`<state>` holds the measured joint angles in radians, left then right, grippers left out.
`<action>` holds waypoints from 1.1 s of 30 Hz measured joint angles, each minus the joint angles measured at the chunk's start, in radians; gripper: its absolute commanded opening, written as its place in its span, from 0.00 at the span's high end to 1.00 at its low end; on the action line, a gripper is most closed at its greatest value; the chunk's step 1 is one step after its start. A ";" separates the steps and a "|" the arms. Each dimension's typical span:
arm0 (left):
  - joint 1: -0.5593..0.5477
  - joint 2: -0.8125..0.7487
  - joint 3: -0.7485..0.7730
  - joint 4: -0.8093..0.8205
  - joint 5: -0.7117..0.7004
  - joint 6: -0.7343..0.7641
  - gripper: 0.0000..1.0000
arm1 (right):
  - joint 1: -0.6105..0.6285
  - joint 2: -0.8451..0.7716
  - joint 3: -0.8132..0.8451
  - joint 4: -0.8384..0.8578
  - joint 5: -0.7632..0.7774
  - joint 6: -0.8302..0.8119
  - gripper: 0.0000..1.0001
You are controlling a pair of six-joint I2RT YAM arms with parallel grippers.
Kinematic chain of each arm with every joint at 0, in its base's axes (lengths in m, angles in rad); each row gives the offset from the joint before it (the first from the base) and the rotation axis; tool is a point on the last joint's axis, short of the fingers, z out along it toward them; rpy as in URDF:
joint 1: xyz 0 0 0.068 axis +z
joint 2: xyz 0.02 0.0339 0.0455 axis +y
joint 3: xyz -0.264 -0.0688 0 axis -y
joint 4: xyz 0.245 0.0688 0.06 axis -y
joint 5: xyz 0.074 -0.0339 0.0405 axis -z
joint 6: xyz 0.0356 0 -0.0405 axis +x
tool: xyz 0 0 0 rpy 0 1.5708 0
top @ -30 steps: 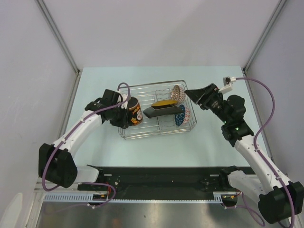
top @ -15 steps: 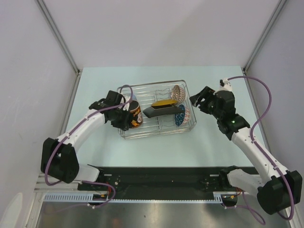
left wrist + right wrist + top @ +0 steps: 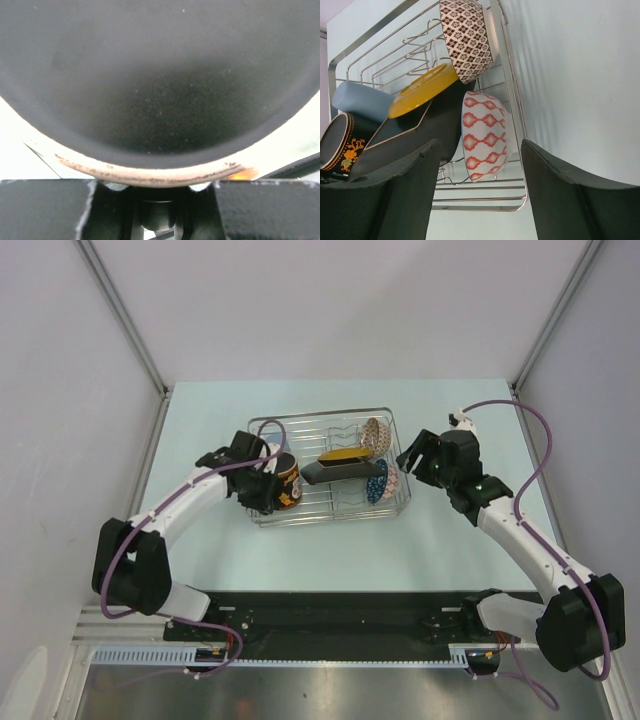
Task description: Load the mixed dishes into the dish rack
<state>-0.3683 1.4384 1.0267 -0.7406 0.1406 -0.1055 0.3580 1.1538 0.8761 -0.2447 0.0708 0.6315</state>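
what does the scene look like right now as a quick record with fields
rack: dish rack, wire, silver
inside it: square plate tilted, brown-patterned bowl, red-patterned bowl, light blue cup
left gripper: shut on the dark mug at the rack's left end
right gripper: open, empty, beside the rack's right side
not yet done: mug release

Both arms bend inward, left pincer (image 3: 268, 488) clamped tight, right pincer (image 3: 410, 456) gaping wide.
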 measured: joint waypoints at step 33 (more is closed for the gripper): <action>-0.036 -0.030 -0.053 0.173 -0.116 0.053 0.05 | -0.045 -0.034 0.001 -0.023 -0.082 0.024 0.30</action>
<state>-0.4046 1.4082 0.9733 -0.5678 0.0246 -0.0525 0.3134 1.1198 0.8772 -0.2676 -0.0109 0.6559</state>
